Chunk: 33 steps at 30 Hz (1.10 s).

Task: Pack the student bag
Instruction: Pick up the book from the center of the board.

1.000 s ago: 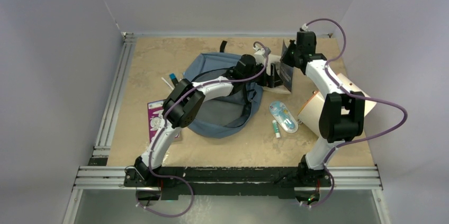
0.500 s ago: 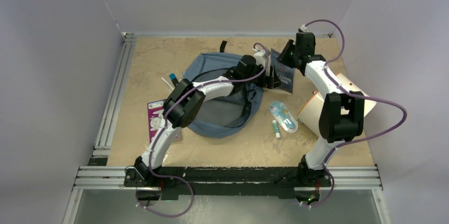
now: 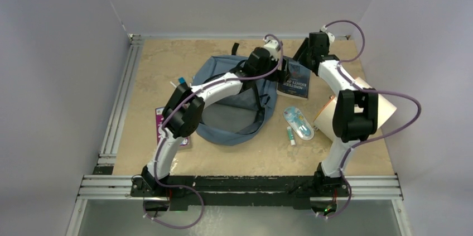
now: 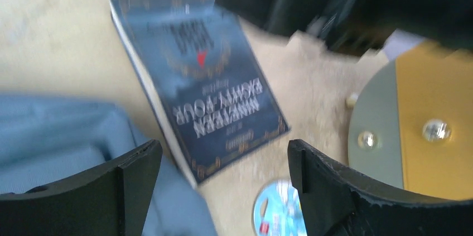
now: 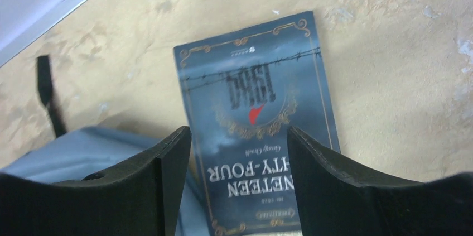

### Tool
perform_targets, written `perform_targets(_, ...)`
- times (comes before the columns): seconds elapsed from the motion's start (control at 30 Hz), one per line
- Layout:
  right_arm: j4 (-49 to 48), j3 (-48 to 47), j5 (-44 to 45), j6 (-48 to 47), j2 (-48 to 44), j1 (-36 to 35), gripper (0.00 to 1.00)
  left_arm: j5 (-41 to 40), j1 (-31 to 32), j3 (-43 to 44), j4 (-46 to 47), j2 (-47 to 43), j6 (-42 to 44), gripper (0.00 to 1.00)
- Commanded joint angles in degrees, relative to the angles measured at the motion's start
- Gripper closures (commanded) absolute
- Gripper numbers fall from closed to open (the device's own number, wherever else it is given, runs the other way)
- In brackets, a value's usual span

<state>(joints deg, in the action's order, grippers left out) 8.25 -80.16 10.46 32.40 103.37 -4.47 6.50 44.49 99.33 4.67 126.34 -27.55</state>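
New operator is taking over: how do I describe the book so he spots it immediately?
Find the slate-blue student bag in the middle of the table. Just off its far right edge, a thin book lies flat. It is the only dark blue rectangle there, with Nineteen Eighty-Four in pale lettering and a small red mark.

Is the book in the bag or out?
Out. The book lies flat, cover up, on the table right beside the bag, not inside it.

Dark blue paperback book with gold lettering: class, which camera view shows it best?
Right wrist: the dark blue paperback book appears large and sharp, title readable. Left wrist shows it blurred; top external shows it small.
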Motion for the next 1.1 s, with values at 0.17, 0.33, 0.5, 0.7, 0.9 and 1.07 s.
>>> perform_targets(0.17,1.72,-9.16,5.08,3.69,10.96,3.42,0.33,-1.10,-0.97,27.53,-9.90,16.89,8.97,0.18)
perform_targets(0.33,2.82,-12.17,3.96,3.54,14.86,4.37,0.32,-1.33,-2.18,34.09,-11.28,22.61,9.58,0.19)
perform_targets(0.5,2.46,-12.58,4.22,3.33,15.64,6.06,0.31,-1.10,-3.14,34.08,-10.92,24.42,9.66,0.19)
perform_targets(0.7,2.11,-12.11,1.86,2.67,16.24,6.96,0.31,2.58,-3.35,34.88,-11.15,26.99,8.86,0.23)
perform_targets(0.9,1.51,-10.64,-0.34,2.41,15.53,7.76,0.31,5.35,-3.36,33.40,-11.24,28.22,7.75,0.34)
perform_targets(1.07,2.11,-10.98,-1.52,1.84,15.88,8.06,0.31,7.45,-3.36,32.84,-10.97,29.18,7.12,0.42)
